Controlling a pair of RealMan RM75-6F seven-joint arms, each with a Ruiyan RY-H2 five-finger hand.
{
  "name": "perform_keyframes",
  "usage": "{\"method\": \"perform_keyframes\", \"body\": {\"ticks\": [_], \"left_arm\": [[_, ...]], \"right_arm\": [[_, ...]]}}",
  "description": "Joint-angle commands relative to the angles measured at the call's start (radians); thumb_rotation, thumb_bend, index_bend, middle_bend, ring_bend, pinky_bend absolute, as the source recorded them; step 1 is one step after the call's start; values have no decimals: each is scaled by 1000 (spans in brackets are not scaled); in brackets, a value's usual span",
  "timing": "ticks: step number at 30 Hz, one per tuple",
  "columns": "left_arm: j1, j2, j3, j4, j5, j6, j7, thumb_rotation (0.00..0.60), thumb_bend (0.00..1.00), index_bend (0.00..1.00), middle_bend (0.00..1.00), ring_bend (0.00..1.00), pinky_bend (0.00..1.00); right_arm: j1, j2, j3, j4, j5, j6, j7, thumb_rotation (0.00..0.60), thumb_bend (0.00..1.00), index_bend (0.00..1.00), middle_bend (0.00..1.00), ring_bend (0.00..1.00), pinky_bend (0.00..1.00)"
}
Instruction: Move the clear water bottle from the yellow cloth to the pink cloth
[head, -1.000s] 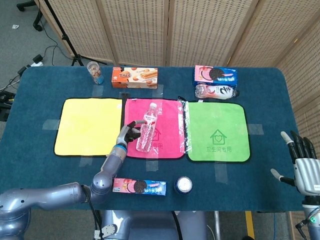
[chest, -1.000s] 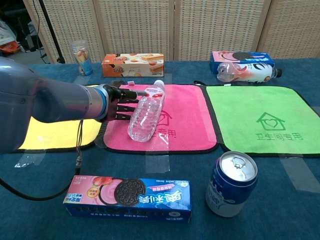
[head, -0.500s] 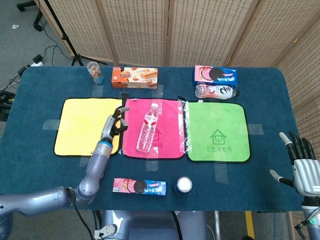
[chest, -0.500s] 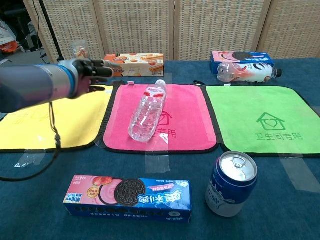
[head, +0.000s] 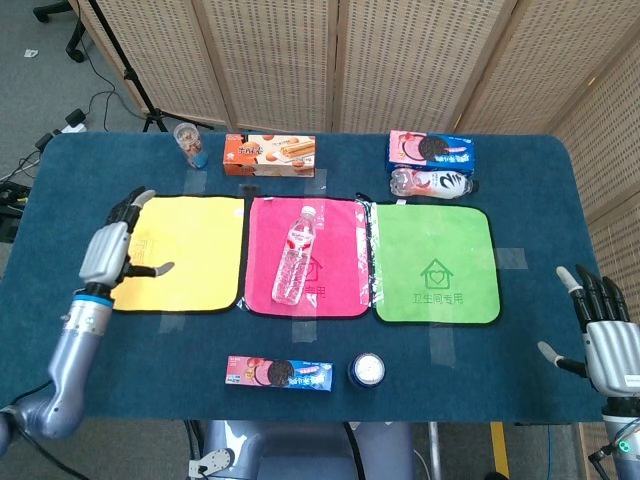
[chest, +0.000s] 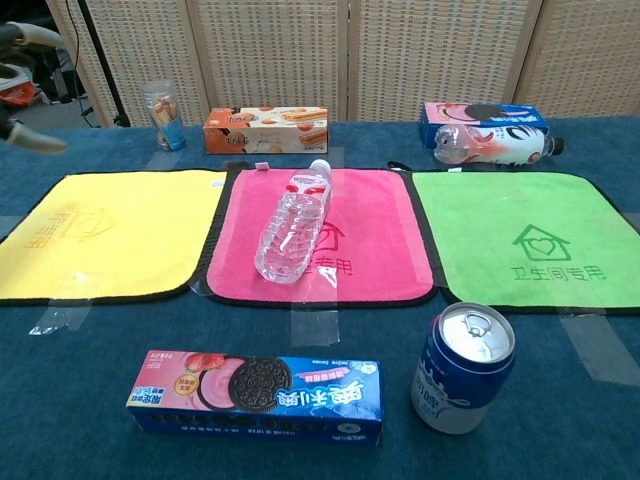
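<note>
The clear water bottle (head: 294, 256) (chest: 292, 229) lies on its side on the pink cloth (head: 337, 268) (chest: 370, 240), cap toward the far edge. The yellow cloth (head: 195, 250) (chest: 110, 232) to its left is bare. My left hand (head: 111, 247) hovers open over the yellow cloth's left edge, well away from the bottle; in the chest view only its fingertips (chest: 22, 35) show at the top left corner. My right hand (head: 603, 338) is open at the table's near right corner, holding nothing.
A green cloth (head: 435, 263) lies right of the pink one. At the back stand a small cup (head: 188, 145), an orange biscuit box (head: 269, 154), a cookie box (head: 430, 148) and a labelled bottle (head: 432, 183). Near the front lie a cookie packet (chest: 258, 396) and a blue can (chest: 463, 367).
My left hand has let go of the bottle and drawn back left across the yellow cloth to its left edge. The bottle stays on the pink cloth. The right hand barely moved.
</note>
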Motion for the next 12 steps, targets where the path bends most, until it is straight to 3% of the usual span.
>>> {"method": "perform_keyframes", "body": {"ticks": [1,8,12], "left_arm": [[130,82,130,10,123,150,114,600,0,0,0,0,0],[241,76,204,-3,196,300,204,600,0,0,0,0,0],[283,55,218,16,226,362,237,600,0,0,0,0,0]], "right_arm": [[-3,-4,3,4,2,8,-17,600,0,0,0,0,0],[-10,-6,4,-6,3,21,-41,600,0,0,0,0,0],[-10,-10,4,-4,1,23,-50,600,0,0,0,0,0]]}}
